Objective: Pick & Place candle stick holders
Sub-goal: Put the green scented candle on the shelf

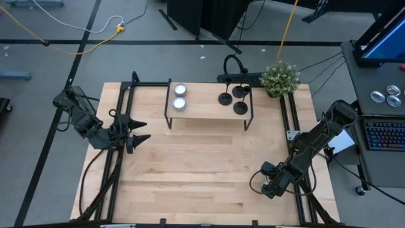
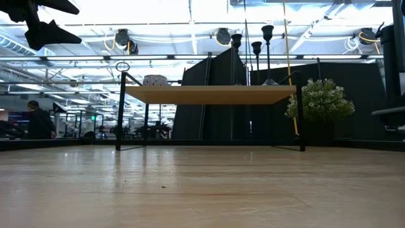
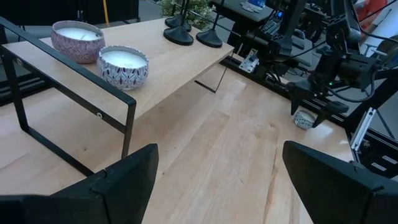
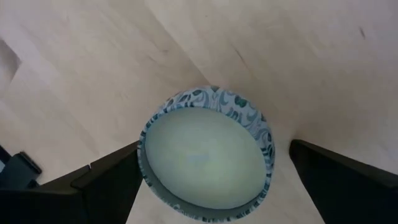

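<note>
Nearest you, at the counter's near right side, your right end effector [image 4: 208,180] hangs released, fingers straddling a round blue-patterned candle tin [image 4: 206,155]. Clench there and you grip the tin. At the left edge, the left end effector [image 1: 140,130] waits, fingers spread and empty. Farthest, the three black candle stick holders [image 1: 233,98] stand crowded on the wooden black-framed riser [image 1: 205,107] along the far edge; a wide reach could topple neighbours.

The left gripper [image 1: 140,131] hangs open at the table's left; the right gripper [image 1: 271,188] points down, open.
</note>
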Controlling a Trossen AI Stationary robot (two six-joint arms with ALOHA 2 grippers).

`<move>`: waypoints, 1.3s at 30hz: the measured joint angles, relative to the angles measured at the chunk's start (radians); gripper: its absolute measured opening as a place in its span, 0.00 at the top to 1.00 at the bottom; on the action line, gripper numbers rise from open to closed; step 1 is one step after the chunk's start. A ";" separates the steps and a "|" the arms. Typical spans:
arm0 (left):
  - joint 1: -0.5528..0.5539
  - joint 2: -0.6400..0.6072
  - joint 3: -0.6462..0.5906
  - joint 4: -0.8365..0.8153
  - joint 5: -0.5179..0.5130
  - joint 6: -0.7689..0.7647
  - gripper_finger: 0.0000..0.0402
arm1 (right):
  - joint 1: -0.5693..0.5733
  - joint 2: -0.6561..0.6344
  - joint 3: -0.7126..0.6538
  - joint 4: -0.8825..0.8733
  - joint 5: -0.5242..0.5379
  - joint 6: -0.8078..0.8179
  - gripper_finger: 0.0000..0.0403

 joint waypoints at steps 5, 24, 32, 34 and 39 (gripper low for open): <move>0.000 0.000 0.000 0.000 -0.001 0.002 0.13 | 0.000 0.000 0.000 -0.018 -0.002 0.017 0.02; 0.000 0.000 0.000 0.000 -0.005 0.002 0.13 | 0.000 0.000 -0.001 -0.101 -0.002 0.091 0.02; 0.000 0.000 0.000 0.000 -0.006 0.001 0.13 | 0.000 0.000 -0.001 -0.100 -0.001 0.106 0.17; 0.000 0.000 0.000 0.000 -0.006 0.001 0.13 | 0.000 0.000 -0.001 -0.095 -0.001 0.106 0.22; 0.000 0.000 0.000 0.000 -0.006 0.001 0.13 | 0.000 0.000 -0.001 -0.092 -0.001 0.108 0.28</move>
